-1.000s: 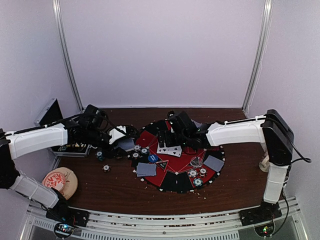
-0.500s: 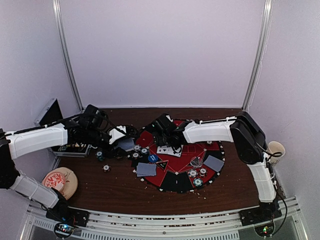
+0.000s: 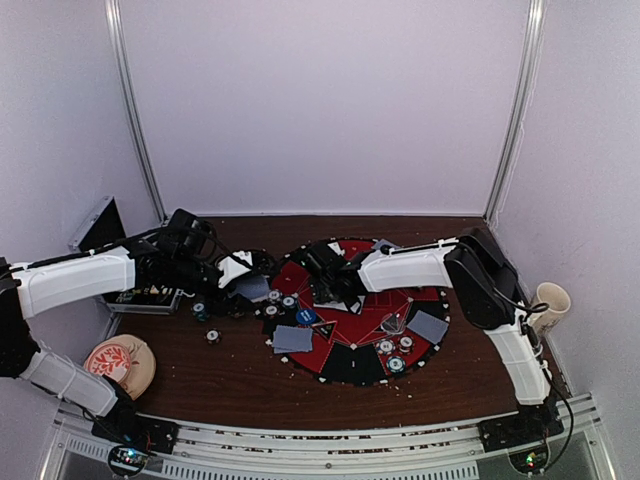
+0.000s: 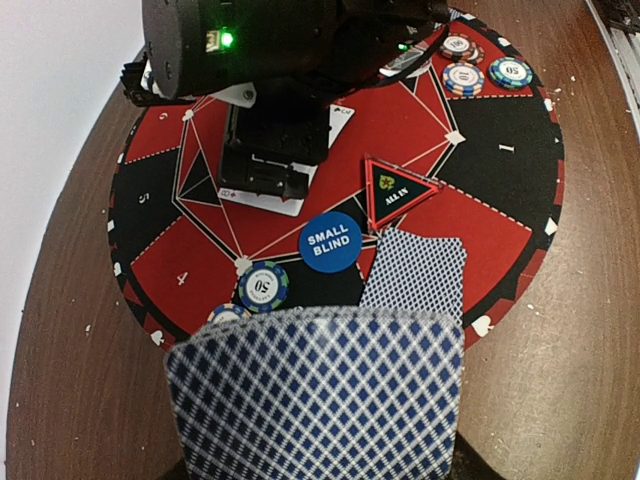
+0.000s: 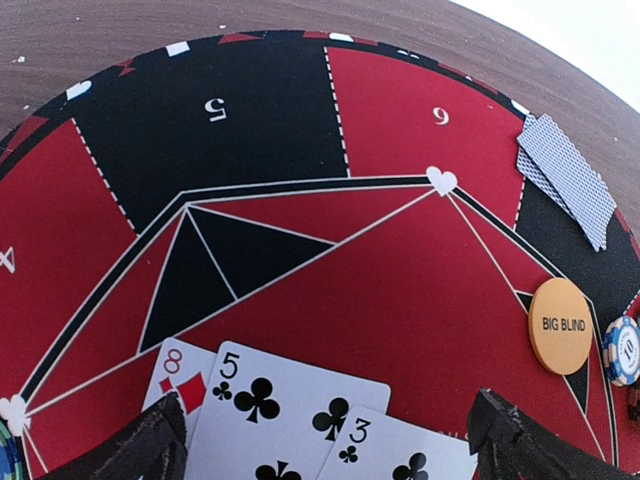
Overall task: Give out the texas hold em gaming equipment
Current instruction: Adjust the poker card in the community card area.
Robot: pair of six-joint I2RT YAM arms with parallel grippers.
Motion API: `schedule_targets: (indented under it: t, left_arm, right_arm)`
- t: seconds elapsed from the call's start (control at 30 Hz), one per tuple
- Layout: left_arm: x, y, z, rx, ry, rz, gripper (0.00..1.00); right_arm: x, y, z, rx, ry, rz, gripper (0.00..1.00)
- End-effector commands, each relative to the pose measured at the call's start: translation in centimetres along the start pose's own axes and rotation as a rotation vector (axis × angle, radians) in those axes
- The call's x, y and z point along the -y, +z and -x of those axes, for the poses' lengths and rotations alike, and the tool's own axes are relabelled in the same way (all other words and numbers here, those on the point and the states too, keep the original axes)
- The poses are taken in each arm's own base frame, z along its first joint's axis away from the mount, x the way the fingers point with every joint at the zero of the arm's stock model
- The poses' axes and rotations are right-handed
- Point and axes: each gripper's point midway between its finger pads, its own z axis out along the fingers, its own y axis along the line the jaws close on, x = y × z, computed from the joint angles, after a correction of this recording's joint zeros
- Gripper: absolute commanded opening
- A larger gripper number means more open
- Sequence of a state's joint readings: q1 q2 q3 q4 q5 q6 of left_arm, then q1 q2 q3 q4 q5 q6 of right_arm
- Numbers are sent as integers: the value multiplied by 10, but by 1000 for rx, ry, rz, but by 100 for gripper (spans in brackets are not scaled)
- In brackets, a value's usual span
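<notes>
The brown table point(image 3: 240, 385) carries the round red-and-black mat point(image 3: 352, 364), and both my arms reach in over it. My left gripper point(image 3: 246, 283) sits at the mat's left edge, clamped on a fan of blue-backed cards point(image 4: 320, 400) that fills the bottom of my left wrist view, raised above the rim. My right gripper point(image 5: 330, 445) hangs low over the middle of the mat, jaws spread wide and gripping nothing. Its fingers point(image 5: 140, 455) stand either side of three overlapped face-up cards point(image 5: 285, 410): eight of diamonds, five of clubs, three of clubs.

A pair of face-down cards point(image 5: 567, 175) lies at the far rim beside the section marked 6. Two overlapped face-down cards lie on the near part, just below the ALL IN triangle point(image 4: 397, 190). The blue SMALL BLIND disc point(image 4: 330, 241) sits just beside those cards. The orange BIG BLIND disc point(image 5: 560, 325) lies below the pair, with a rim chip point(image 5: 620, 350) close against it. A chip marked 50 point(image 4: 263, 287) rests near the blue disc, three chip stacks point(image 4: 465, 75) cluster at the opposite rim, and one loose chip point(image 3: 212, 336) lies on bare wood
</notes>
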State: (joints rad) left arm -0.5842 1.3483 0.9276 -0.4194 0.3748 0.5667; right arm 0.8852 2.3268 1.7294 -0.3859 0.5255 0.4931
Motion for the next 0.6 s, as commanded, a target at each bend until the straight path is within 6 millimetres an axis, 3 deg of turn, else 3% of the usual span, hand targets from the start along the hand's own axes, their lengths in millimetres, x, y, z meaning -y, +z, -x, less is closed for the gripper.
schedule_targets:
  t: [0.0, 0.57]
  left_arm:
    - [-5, -6, 12, 50, 11, 23, 54]
    - [-5, -6, 13, 51, 12, 22, 54]
  right_arm:
    - [12, 5, -4, -11, -28, -55, 100]
    - [22, -7, -2, -10, -24, -56, 100]
